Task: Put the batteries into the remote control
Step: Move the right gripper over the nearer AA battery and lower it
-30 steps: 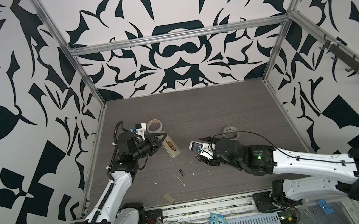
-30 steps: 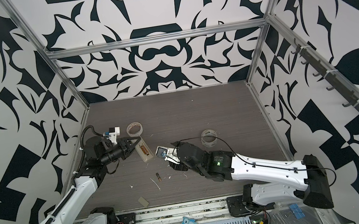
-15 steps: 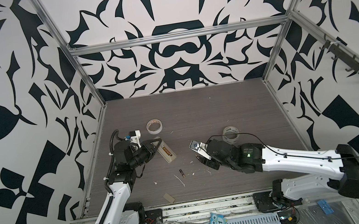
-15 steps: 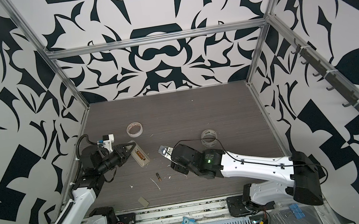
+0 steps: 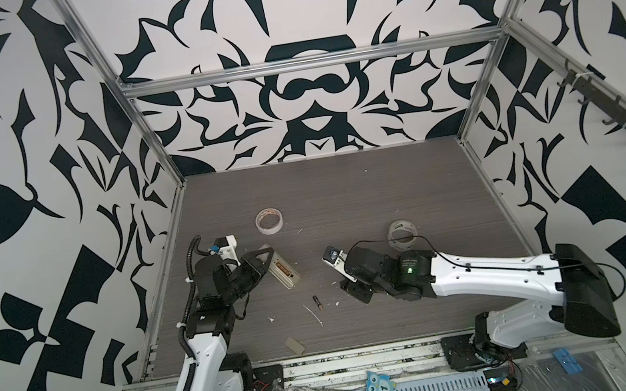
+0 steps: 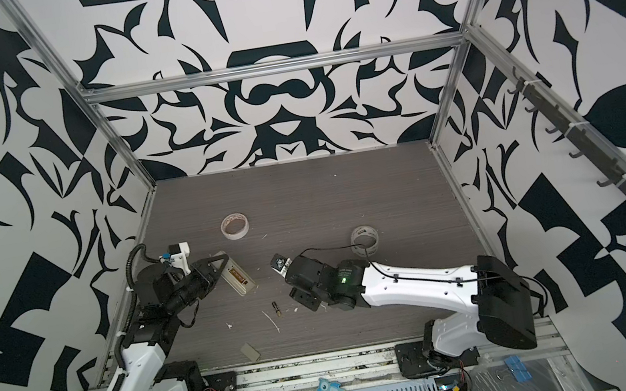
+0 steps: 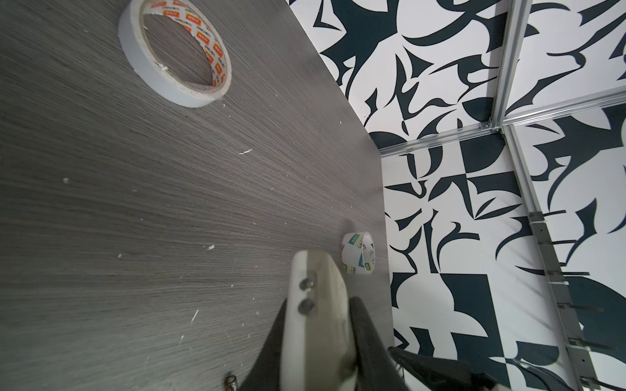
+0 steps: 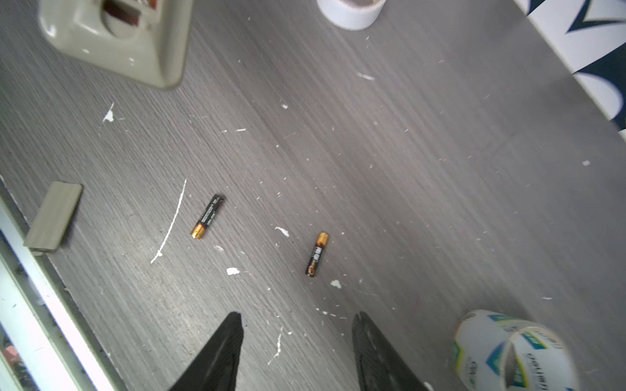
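Right wrist view shows me the work most clearly. One battery (image 8: 317, 254) lies loose on the table, far from the remote control (image 8: 115, 40), and a second battery (image 8: 207, 216) lies nearer to the remote control. So I judge the step in hand is the first pick.

The right gripper (image 8: 298, 338) hangs above the farther one with its jaws spread and nothing between them. The left gripper (image 7: 320, 331) holds one end of the remote control, which shows its beige back and an open compartment. The cover (image 8: 54, 216) lies well apart from the remote control.

Next I should lower, set the jaws across the farther battery and close gently, because it may roll. Each battery is a thin black cylinder with a gold end, and the gold ends point different ways.
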